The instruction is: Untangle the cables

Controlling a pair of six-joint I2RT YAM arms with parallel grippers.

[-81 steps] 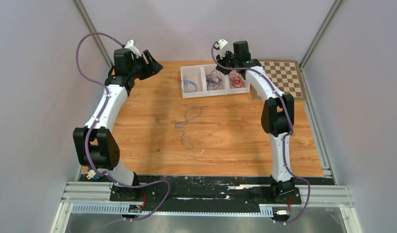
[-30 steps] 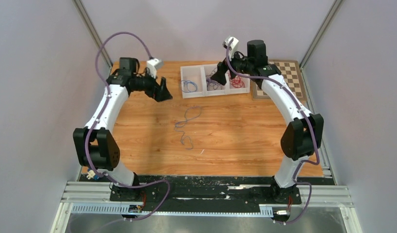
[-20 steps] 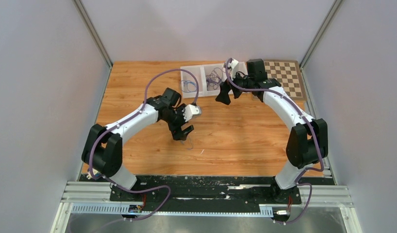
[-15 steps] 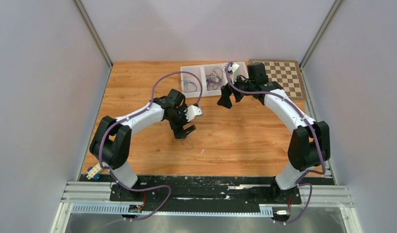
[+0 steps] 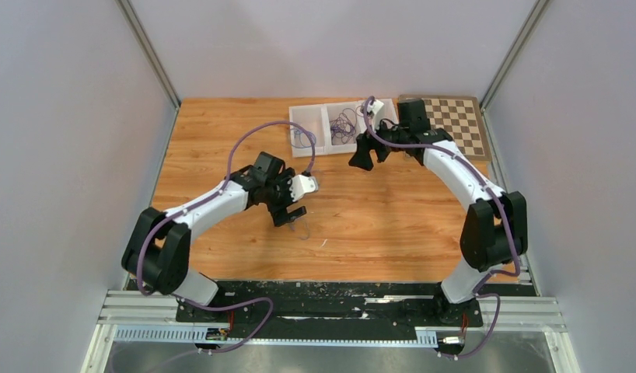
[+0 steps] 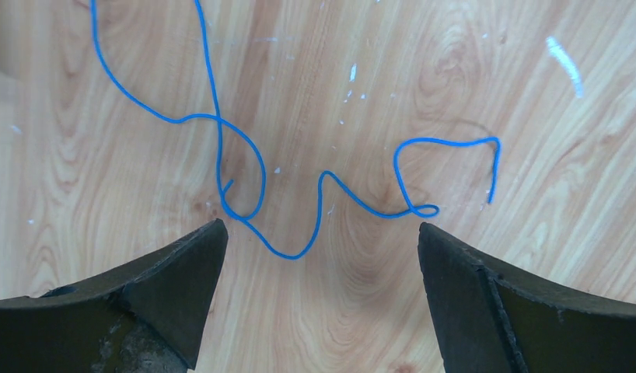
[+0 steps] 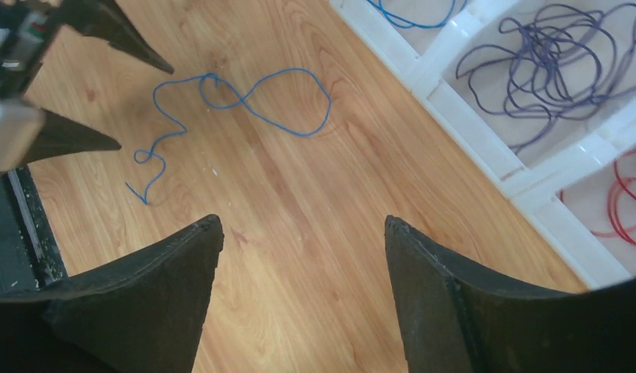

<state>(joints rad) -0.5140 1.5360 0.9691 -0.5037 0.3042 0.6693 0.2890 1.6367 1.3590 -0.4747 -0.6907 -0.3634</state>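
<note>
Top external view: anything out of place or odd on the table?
One thin blue wire lies loose on the wooden tabletop, outside the white three-compartment tray, crossing itself in small loops. The left gripper, open, hovers directly over it. Nothing looks spilled or damaged.

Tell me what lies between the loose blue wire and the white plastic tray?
Only bare wooden table, seen in the right wrist view between the loose thin blue wire and the white plastic compartment tray.
</note>
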